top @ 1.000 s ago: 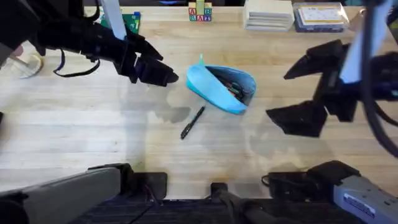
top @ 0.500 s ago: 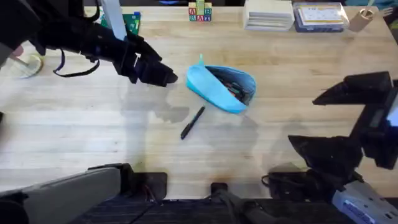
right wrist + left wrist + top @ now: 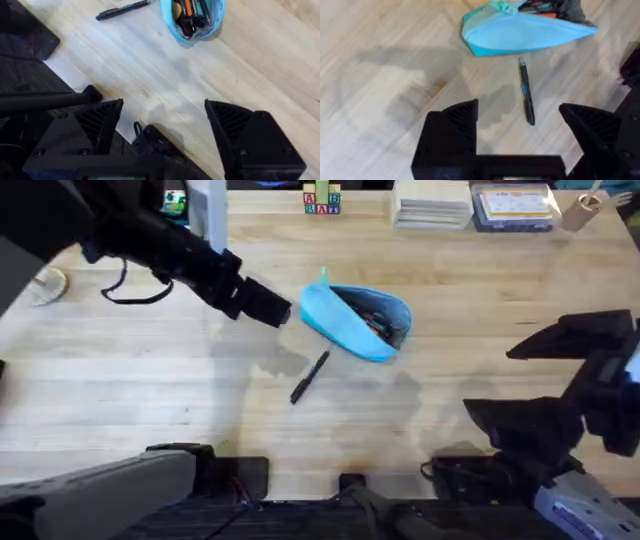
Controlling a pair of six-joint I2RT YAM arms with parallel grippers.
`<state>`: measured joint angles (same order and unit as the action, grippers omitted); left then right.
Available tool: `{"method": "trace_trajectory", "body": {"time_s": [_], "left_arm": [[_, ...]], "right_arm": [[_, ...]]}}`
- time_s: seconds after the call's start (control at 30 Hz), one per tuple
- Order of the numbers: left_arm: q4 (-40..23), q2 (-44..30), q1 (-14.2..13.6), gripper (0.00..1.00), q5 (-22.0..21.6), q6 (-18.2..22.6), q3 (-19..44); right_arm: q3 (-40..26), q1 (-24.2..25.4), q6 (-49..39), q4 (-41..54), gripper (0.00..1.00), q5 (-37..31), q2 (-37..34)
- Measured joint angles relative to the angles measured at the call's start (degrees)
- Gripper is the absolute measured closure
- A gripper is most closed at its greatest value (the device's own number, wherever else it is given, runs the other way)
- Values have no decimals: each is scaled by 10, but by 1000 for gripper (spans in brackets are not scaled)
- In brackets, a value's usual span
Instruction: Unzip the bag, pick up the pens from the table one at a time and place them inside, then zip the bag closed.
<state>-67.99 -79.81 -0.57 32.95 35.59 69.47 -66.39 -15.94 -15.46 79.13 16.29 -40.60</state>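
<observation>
The light-blue bag (image 3: 356, 321) lies unzipped in the middle of the table (image 3: 130, 395), with several pens showing in its dark inside (image 3: 192, 14). One black pen (image 3: 310, 377) lies on the wood just in front of it, also seen as the pen (image 3: 527, 91) and the pen (image 3: 123, 10) in the wrist views. My left gripper (image 3: 272, 307) hovers left of the bag (image 3: 520, 31), open and empty. My right gripper (image 3: 545, 385) hangs over the right front of the table, open and empty, well away from the bag.
Along the back edge stand letter blocks (image 3: 322, 200), a stack of white papers (image 3: 432, 204), a clear plastic box (image 3: 514, 207) and a green item (image 3: 176, 204). A loop of cable (image 3: 125, 285) hangs under the left arm.
My left gripper has shifted slightly right and toward the front, closer to the bag. My right arm drew back from beside the bag to the right front and now holds still.
</observation>
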Motion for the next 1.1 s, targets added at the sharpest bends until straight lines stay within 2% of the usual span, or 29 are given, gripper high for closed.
{"method": "trace_trajectory", "body": {"time_s": [0.13,0.33,0.47,0.67,0.7,0.87,1.1], "left_arm": [[-4,0,-42,5,-56,-57,0],[-28,0,-81,6,-98,-145,0],[-43,0,-113,6,-145,-195,0],[-25,0,-169,5,-210,-255,0],[0,0,-193,6,-222,-273,-1],[35,0,-220,6,-227,-301,-17],[71,0,-260,6,-234,-320,-53]], "right_arm": [[0,0,1,2,4,0,0],[0,0,3,2,4,0,0],[0,0,3,2,4,0,0],[0,0,3,2,3,0,0],[0,0,3,2,4,0,0],[0,0,3,5,4,0,0],[0,0,3,5,4,0,0]]}}
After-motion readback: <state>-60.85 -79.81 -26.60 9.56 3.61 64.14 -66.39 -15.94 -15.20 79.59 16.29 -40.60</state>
